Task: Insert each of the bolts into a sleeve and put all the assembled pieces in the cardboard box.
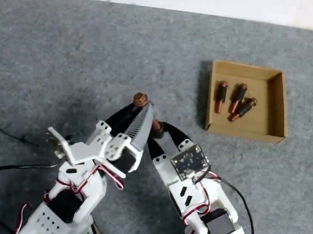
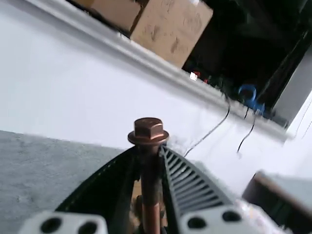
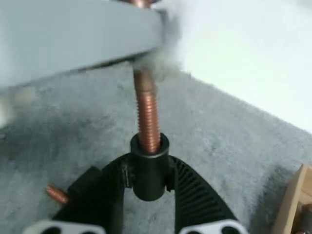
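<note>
My left gripper [image 1: 140, 113] is shut on a copper bolt [image 2: 148, 132], hex head up, above the middle of the grey carpet. Right below it my right gripper [image 3: 149, 171] is shut on a black sleeve [image 3: 149, 168] held upright. The bolt's threaded shank [image 3: 147, 114] reaches down into the sleeve's open top. In the high view the bolt head [image 1: 140, 99] and the right gripper [image 1: 156, 132] sit close together. The cardboard box [image 1: 213, 94] at the right holds three assembled pieces [image 1: 236, 100].
A loose copper bolt [image 3: 56, 193] lies on the carpet beside the right gripper. The box's corner [image 3: 292, 209] shows close by. Cables [image 1: 9, 167] trail at the lower left. Open carpet lies to the far left.
</note>
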Controlling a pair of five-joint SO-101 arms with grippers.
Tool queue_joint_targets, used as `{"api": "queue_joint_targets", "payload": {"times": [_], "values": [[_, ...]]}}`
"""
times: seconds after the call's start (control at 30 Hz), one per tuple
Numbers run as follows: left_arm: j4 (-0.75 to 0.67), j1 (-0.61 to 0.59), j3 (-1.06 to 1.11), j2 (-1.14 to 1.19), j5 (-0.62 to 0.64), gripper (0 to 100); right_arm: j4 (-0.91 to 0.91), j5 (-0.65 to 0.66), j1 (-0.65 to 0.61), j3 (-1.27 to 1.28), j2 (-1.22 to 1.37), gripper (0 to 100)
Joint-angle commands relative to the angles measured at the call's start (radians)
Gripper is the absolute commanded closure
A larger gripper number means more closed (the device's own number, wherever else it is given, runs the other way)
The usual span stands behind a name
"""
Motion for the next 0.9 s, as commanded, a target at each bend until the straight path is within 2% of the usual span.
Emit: {"api": "queue_joint_targets", "payload": {"times": [0.0, 0.1, 0.2, 0.77, 0.87], "values": [[0.021, 0.070, 0.019, 0.007, -0.144, 99, 0.036, -0.005, 0.024, -0.082, -0.018, 99.3], [0.084, 0.163, 0.019, 0.007, -0.255, 99, 0.036, -0.005, 0.024, -0.082, -0.018, 99.3], [0.097, 0.188, 0.019, 0.007, -0.325, 99, 0.036, -0.005, 0.024, -0.081, -0.018, 99.3], [0.097, 0.186, 0.019, 0.007, -0.336, 99, 0.038, -0.005, 0.025, -0.038, -0.018, 99.3], [0.097, 0.189, 0.019, 0.007, -0.381, 99, 0.038, -0.005, 0.025, -0.036, -0.018, 99.3]]}}
